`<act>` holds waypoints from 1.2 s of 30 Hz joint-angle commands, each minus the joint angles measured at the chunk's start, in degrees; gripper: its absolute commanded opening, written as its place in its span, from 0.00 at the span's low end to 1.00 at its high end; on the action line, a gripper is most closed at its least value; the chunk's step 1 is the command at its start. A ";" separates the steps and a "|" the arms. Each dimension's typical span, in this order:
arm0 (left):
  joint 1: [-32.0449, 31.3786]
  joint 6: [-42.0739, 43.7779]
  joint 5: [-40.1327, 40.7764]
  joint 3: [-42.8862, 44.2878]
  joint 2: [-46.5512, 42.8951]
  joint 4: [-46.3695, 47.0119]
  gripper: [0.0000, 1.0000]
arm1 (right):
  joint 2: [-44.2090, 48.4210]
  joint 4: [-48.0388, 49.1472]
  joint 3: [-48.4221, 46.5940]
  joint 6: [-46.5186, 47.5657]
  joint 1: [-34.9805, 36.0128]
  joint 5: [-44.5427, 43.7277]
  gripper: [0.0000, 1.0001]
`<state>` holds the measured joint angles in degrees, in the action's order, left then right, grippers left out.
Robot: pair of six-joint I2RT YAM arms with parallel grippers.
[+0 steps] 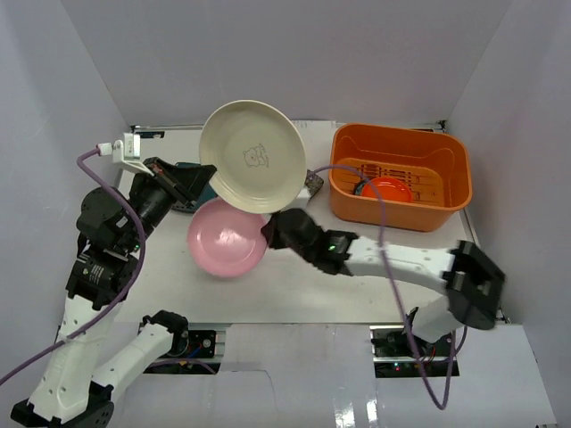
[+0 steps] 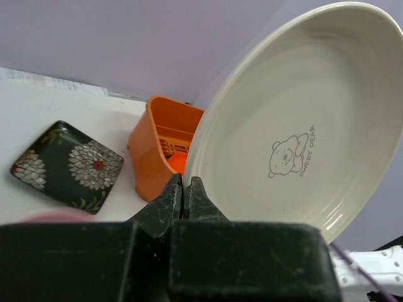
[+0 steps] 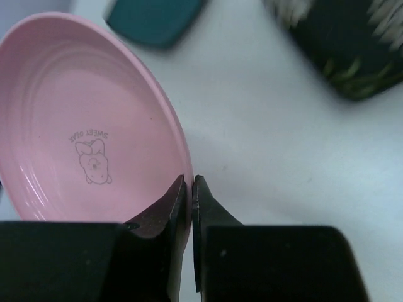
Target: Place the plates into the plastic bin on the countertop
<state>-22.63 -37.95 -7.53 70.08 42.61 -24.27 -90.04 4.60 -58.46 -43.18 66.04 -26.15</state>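
Countertop: the flat white countertop (image 1: 294, 285) lies ahead of my two bases, with pale walls around it.
Bin: the large rectangular orange plastic bin (image 1: 393, 212) sits at 2 o'clock on the countertop in the top view, upright and open side up.
Cream plate: the round cream plate with a small bear print (image 1: 252, 156) is up in the air at 12 o'clock, tilted with its face toward the overhead camera. It is outside the bin, just to its 9 o'clock side.
Pink plate: the round pink plate with the same bear print (image 1: 223, 241) is near the middle of the countertop, just at 6 o'clock from the cream one. It is tilted, and I cannot tell whether its far edge touches the surface.
Red-orange plate: a round red-orange plate (image 1: 386, 189) lies on the bin's slotted floor.
Black plate: a square black plate with a floral pattern (image 2: 68, 165) lies flat on the countertop, between the raised cream plate and the bin.
Teal plate: a square teal plate (image 3: 154, 19) lies flat, just beyond the pink rim at 12 o'clock in my right wrist view.
Left gripper: my left gripper (image 1: 207, 174) has its jaws clamped on the cream plate's rim at that plate's 8 o'clock.
Right gripper: my right gripper (image 1: 270, 232) has its jaws pinched on the pink plate's rim at its 3 o'clock.
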 commanded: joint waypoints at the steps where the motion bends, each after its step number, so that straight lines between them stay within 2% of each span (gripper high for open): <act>1: -0.22 -4.75 -5.37 -0.65 3.16 7.21 0.00 | 21.06 0.25 2.37 8.53 -9.15 -8.04 0.08; 2: -0.22 -6.59 -6.61 -1.17 4.22 8.61 0.00 | 24.27 -1.51 3.51 9.94 -16.66 -6.99 0.08; 4: -0.39 -7.66 -8.37 -1.44 6.68 11.08 0.00 | 32.07 -6.59 5.19 13.46 -25.57 -5.41 0.08; 5: -0.74 -8.53 -8.99 -1.53 9.22 11.87 0.00 | 33.34 -7.75 4.59 17.30 -33.79 -4.79 0.08; 6: -1.44 -8.71 -8.65 -1.62 10.38 13.45 0.00 | 33.96 -9.85 4.06 19.08 -37.96 -4.44 0.08; 7: -2.32 -8.72 -7.69 -1.53 11.69 14.16 0.00 | 33.53 -10.92 3.44 20.58 -41.83 -4.17 0.08; 8: -5.72 -7.93 -4.54 -1.18 14.84 14.77 0.00 | 32.92 -11.54 2.83 21.46 -49.01 -1.73 0.08; 10: -10.30 -5.56 -0.05 0.66 18.89 15.22 0.00 | 29.59 -11.63 2.21 22.09 -55.55 1.97 0.08; 11: -14.68 -4.33 4.15 3.45 21.26 15.22 0.00 | 28.18 -11.72 2.03 21.48 -60.80 6.68 0.08; 14: -19.45 -1.16 6.64 10.21 31.28 15.13 0.00 | 22.03 -11.20 1.33 19.45 -67.25 13.74 0.08; 15: -20.16 -0.11 9.52 11.73 35.92 14.96 0.00 | 20.45 -11.19 1.07 19.19 -67.97 14.89 0.08; 20: -22.01 0.95 12.98 20.43 47.11 14.78 0.00 | 14.37 -11.10 1.32 17.61 -71.31 21.04 0.09; 21: -22.19 0.87 13.24 21.49 48.87 14.69 0.00 | 14.02 -10.93 1.68 17.25 -71.75 22.27 0.18; 22: -22.37 0.69 13.85 22.54 52.02 14.61 0.00 | 13.84 -10.84 1.68 16.82 -72.19 23.59 0.45; 25: -23.07 -0.80 14.99 25.89 57.56 13.99 0.00 | 15.85 -10.84 1.59 14.18 -76.57 30.26 0.78; 30: -24.12 -2.21 15.70 34.22 67.59 10.57 0.00 | 21.65 -11.10 -1.39 9.70 -81.77 33.10 0.74; 33: -25.09 -1.77 16.23 43.18 75.23 7.58 0.00 | 26.30 -10.93 -2.88 7.07 -83.27 34.76 0.65; 36: -25.88 -1.33 16.06 56.08 83.30 3.63 0.00 | 29.99 -8.13 -2.63 4.87 -83.27 38.01 0.63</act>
<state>-47.31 -39.00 7.90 115.72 122.72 -17.15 -63.70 -8.03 -58.70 -34.70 -17.28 6.72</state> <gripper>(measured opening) 0.025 0.634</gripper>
